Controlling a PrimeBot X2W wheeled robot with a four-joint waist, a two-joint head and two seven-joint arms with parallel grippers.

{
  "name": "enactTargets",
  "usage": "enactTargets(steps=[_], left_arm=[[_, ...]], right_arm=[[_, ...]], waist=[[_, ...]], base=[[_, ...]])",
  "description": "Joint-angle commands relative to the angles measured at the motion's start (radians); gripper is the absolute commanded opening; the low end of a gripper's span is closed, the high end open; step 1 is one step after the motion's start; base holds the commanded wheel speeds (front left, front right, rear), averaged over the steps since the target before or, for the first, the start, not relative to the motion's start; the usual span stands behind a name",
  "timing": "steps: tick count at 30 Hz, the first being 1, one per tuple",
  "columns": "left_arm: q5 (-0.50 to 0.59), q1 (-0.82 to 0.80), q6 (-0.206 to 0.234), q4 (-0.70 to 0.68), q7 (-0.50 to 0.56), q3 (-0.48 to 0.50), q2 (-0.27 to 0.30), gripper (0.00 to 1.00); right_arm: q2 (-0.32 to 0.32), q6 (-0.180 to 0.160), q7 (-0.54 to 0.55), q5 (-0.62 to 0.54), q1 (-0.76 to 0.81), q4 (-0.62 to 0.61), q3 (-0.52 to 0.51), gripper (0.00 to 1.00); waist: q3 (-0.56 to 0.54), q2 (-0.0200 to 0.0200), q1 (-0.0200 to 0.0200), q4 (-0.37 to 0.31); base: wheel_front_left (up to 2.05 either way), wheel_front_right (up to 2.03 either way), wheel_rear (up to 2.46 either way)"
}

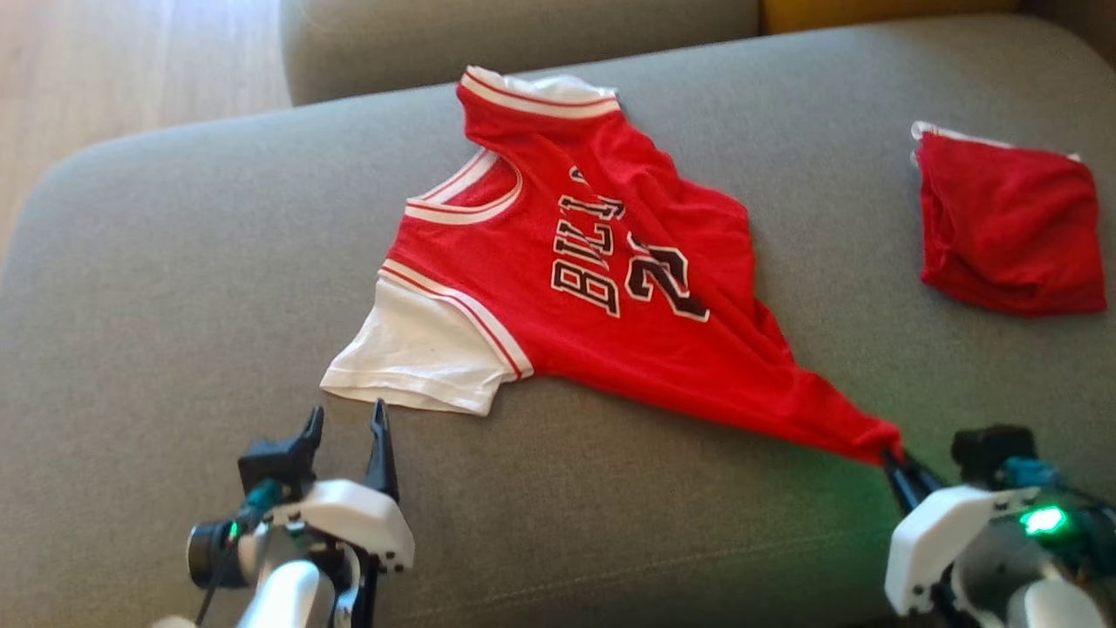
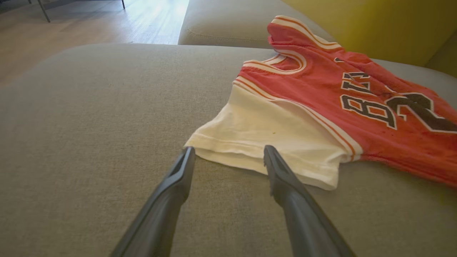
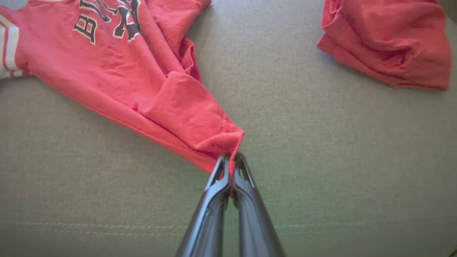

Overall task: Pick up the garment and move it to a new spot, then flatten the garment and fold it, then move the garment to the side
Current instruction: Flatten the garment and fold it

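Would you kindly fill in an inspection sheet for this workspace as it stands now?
Surface: grey sofa cushion, seam along its near edge.
Job's things: red jersey, print up, creased, bunched toward its pinched hem corner; white sleeve lying flat.
Clutter: folded red garment, apart on the right.
Grippers: left gripper open, close to the white sleeve; right gripper shut on the jersey's hem corner.
Cables: thin dark cable at the left wrist.
Surroundings: wooden floor; yellow upholstery behind.
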Motion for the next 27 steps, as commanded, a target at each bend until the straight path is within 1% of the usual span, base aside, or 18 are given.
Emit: enactTargets(steps=[1,5,9,15,21,27], left_arm=[[0.006,-0.073,0.008,-0.004,-0.012,0.041,0.006,1.00],[0.008,-0.100,0.011,0.021,-0.012,0.045,0.006,1.00],[0.016,-0.125,-0.005,0.047,-0.012,0.046,0.006,1.00],[0.024,-0.155,-0.026,0.076,-0.012,0.045,0.006,1.00],[0.040,-0.184,-0.017,0.129,-0.012,0.066,0.007,1.00],[0.032,-0.208,-0.026,0.202,-0.012,0.073,0.006,1.00]], right_arm=[[-0.010,0.000,-0.007,-0.016,-0.054,-0.048,-0.011,0.00],[-0.010,0.000,-0.012,-0.034,-0.068,-0.059,-0.046,0.00],[-0.010,0.000,-0.018,-0.042,-0.084,-0.065,-0.067,0.00],[-0.010,0.000,-0.027,-0.032,-0.098,-0.059,-0.060,0.00],[-0.010,0.000,-0.035,-0.019,-0.102,-0.046,-0.046,0.00],[-0.010,0.000,-0.037,-0.015,-0.105,-0.041,-0.046,0.00]], waist=[[0.030,0.0000,-0.0001,-0.016],[0.052,0.0000,-0.0001,-0.019],[0.074,0.0000,-0.0001,-0.021],[0.094,0.0000,-0.0001,-0.025],[0.102,0.0000,-0.0001,-0.029],[0.104,0.0000,-0.0001,-0.030]], base=[[0.00,0.00,0.00],[0.00,0.00,0.00],[0.00,0.00,0.00],[0.00,0.00,0.00],[0.00,0.00,0.00],[0.00,0.00,0.00]])
